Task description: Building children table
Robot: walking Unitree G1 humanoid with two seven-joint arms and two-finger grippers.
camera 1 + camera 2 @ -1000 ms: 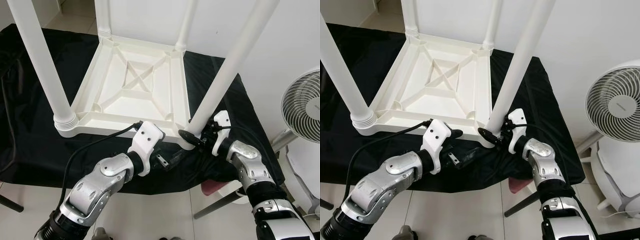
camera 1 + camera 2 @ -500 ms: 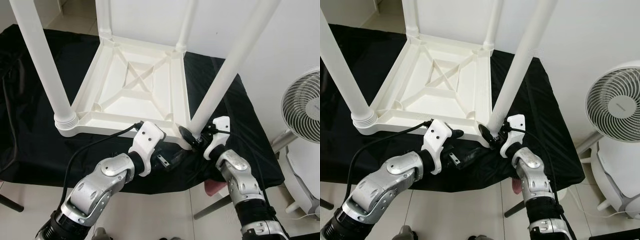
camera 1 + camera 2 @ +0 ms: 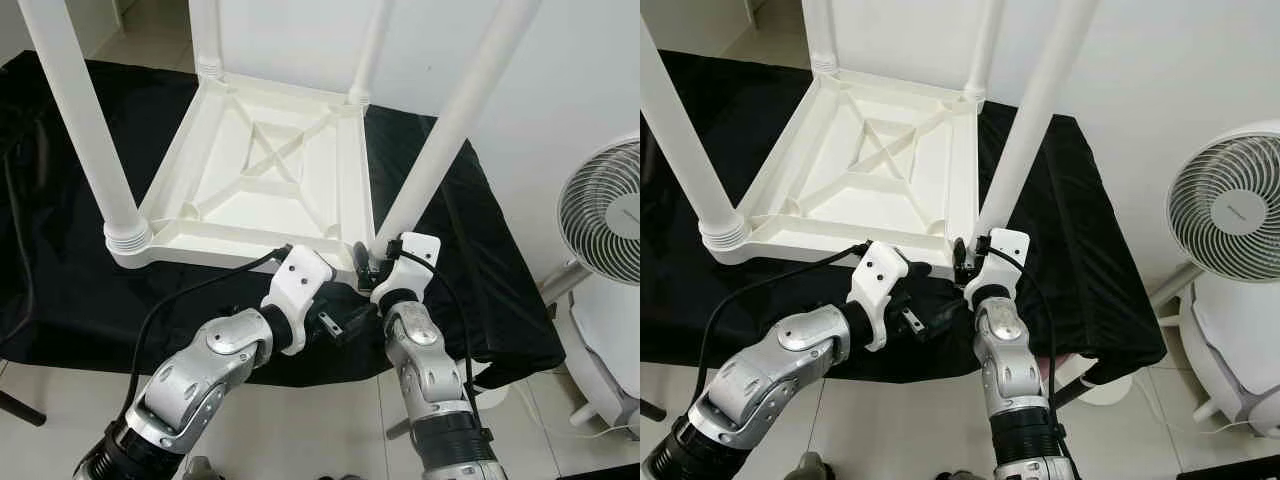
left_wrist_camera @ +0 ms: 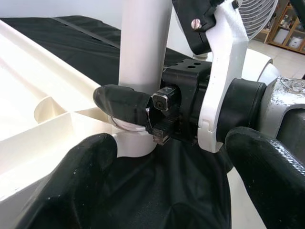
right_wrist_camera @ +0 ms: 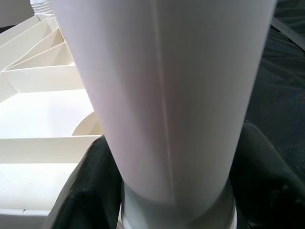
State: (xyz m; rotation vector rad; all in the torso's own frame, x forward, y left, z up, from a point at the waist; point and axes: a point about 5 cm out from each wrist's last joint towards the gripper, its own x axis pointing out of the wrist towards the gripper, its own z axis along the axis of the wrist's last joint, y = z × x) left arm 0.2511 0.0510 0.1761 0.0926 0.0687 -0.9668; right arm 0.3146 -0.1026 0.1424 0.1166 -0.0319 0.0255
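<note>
A white children's table (image 3: 250, 232) lies upside down on a black cloth, with its legs pointing up. My right gripper (image 3: 370, 268) is shut on the base of the near right leg (image 3: 450, 120), where the leg meets the table's corner. In the right wrist view that leg (image 5: 167, 95) stands between the two black fingers (image 5: 90, 186). My left gripper (image 3: 335, 322) hovers open just in front of that corner, over the cloth and to the left of the right wrist. The left wrist view has its fingertips (image 4: 90, 157) wide apart, holding nothing.
The near left leg (image 3: 85, 120) and two far legs (image 3: 205, 35) stand upright. A white floor fan (image 3: 605, 215) is at the right, past the edge of the black cloth (image 3: 60, 290). A black cable (image 3: 170, 300) runs from my left wrist.
My right forearm and wrist have swung leftward around the leg's base, with the gripper staying on the leg. The left arm has barely moved.
</note>
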